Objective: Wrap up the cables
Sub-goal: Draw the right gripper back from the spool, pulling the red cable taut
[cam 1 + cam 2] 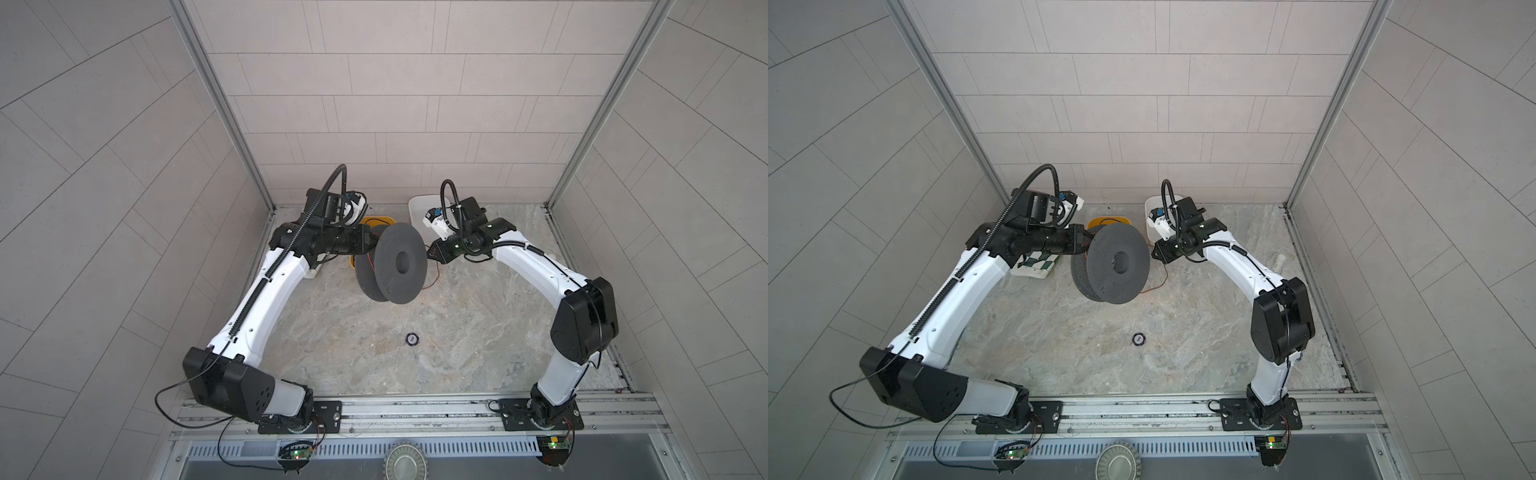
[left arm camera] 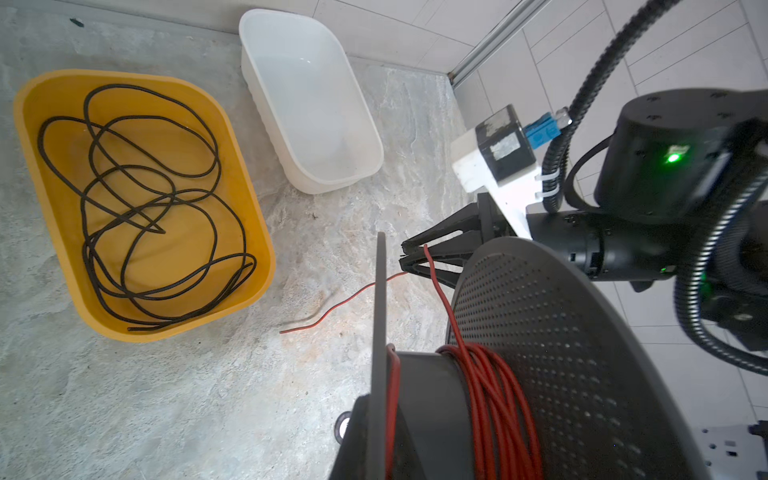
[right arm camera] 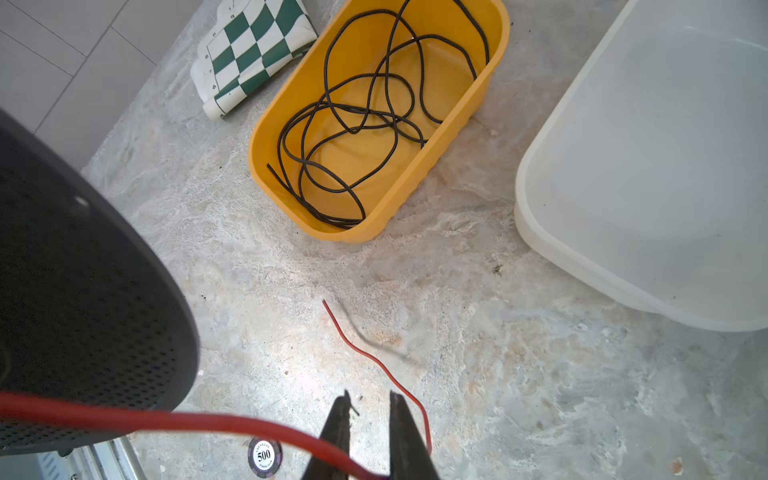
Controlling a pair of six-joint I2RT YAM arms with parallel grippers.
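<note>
Marbled grey bench [image 3: 498, 374] lies under a dark spool [image 1: 386, 282] held up by the left fingers, closed and hidden behind its flange. The right fingers [image 3: 337, 432] stand slightly apart; the red wire [image 2: 486, 386], coiled on the hub, passes between them, its end beyond their tips.

Robot lab test cell: left arm [image 1: 266, 291] & right arm [image 1: 536, 266] are bolted to an alu rail [image 1: 415, 409] at the front of a marble-look tabletop [image 1: 457, 332], boxed in on 3 sides by panel walls [image 1: 374, 83] w/ alu corner posts [image 1: 220, 104]. Bare PCB [image 1: 296, 454] w/ green LED sits by the rail. Props are mixed test bits: yellow bin [image 2: 58, 257], white tub [image 2: 257, 108], chess mat [image 3: 257, 54], poker chip [image 3: 264, 456].
</note>
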